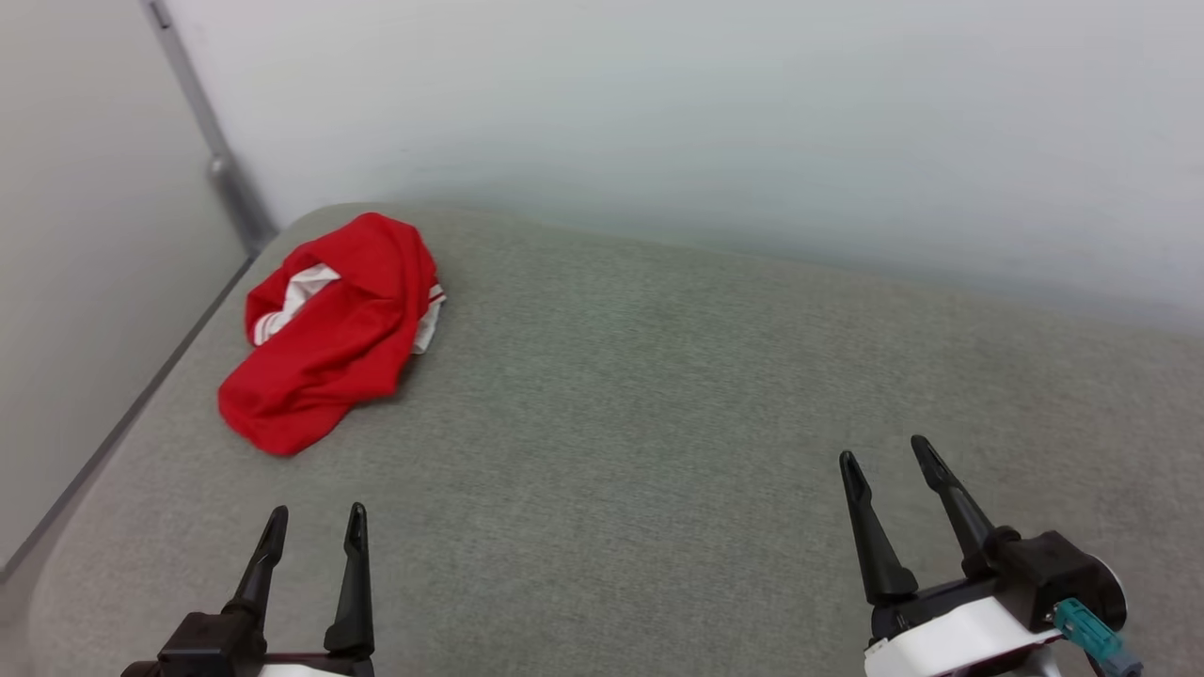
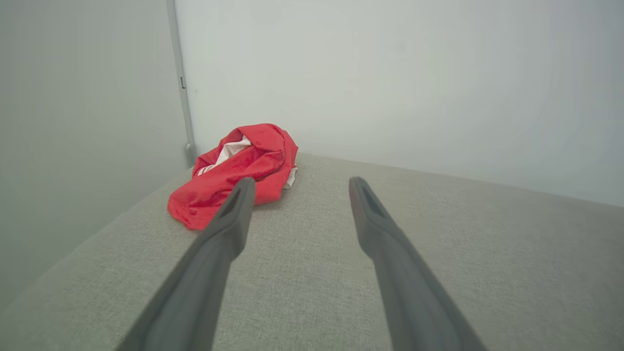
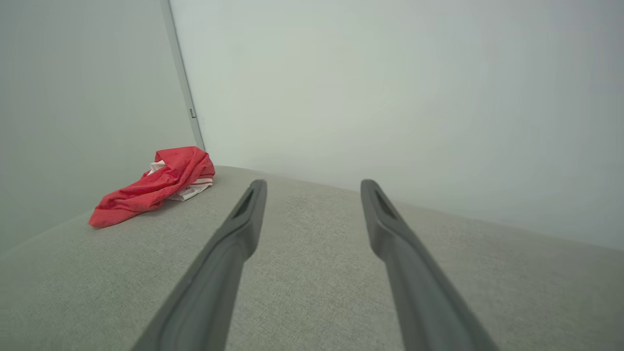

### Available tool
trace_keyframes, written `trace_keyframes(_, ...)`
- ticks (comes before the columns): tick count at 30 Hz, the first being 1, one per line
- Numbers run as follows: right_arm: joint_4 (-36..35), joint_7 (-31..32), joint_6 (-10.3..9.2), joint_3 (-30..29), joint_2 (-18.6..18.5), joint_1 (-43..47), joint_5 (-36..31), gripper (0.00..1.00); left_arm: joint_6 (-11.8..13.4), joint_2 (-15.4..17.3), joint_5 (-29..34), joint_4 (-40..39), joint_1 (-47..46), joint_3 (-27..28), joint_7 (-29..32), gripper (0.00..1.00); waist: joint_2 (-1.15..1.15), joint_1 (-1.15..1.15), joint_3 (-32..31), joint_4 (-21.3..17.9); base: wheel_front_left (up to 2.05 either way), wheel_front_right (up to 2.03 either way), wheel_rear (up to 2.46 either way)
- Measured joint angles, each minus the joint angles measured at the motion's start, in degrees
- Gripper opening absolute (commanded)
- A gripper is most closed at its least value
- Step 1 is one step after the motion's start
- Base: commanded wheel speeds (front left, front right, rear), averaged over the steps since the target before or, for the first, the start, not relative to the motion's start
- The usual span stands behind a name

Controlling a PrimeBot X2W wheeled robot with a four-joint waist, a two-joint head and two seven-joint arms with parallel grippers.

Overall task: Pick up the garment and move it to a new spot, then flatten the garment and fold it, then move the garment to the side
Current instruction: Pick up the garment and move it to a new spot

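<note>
The garment [image 1: 329,329] is a crumpled red shirt with white sleeve parts and striped trim, lying in a heap near the far left corner of the grey fabric surface [image 1: 658,395]. My left gripper [image 1: 315,515] is open at the lower left, well short of the heap, with nothing between its fingers. My right gripper [image 1: 886,451] is open at the lower right, far from the shirt. The left wrist view has the garment [image 2: 239,170] just beyond the left fingertip. In the right wrist view the garment [image 3: 156,187] lies far off to the left.
A pale wall [image 1: 705,122] runs along the back of the surface and another stands on the left. A grey metal post [image 1: 212,150] rises in the corner behind the heap. The surface's left edge [image 1: 122,423] drops off close to the shirt.
</note>
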Motion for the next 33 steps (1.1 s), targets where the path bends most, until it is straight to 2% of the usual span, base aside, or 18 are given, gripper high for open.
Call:
trace_keyframes(10,-0.6,0.0,0.00,0.9,0.0,0.4,1.2,1.00,-0.2,0.0,-0.3,-0.2,0.3,0.6,0.0,1.00,0.00,0.00,-0.6,6.1,0.00,0.00,0.00)
trace_keyframes(16,-0.6,0.0,0.00,0.9,0.0,0.6,1.3,1.00,-0.4,0.0,-0.3,-0.2,1.0,0.6,0.0,1.00,0.00,0.00,-0.5,8.3,0.00,0.00,0.00)
trace_keyframes(24,-0.8,0.0,0.00,1.0,0.0,0.6,1.3,1.00,-0.5,0.0,-1.1,-0.5,1.0,0.5,0.0,1.00,0.00,0.00,0.1,8.5,0.00,0.00,0.00)
trace_keyframes(30,-0.8,0.0,0.00,1.1,0.0,0.4,0.9,1.00,-0.5,0.0,-2.5,-0.1,0.4,0.2,0.0,1.00,0.00,0.00,1.1,7.4,0.00,0.00,0.00)
trace_keyframes(33,-1.3,0.0,0.00,1.2,0.0,-0.2,0.4,1.00,-0.5,0.6,-1.3,0.8,-0.3,-1.3,0.0,1.00,0.00,0.00,2.1,6.4,0.00,0.00,0.00)
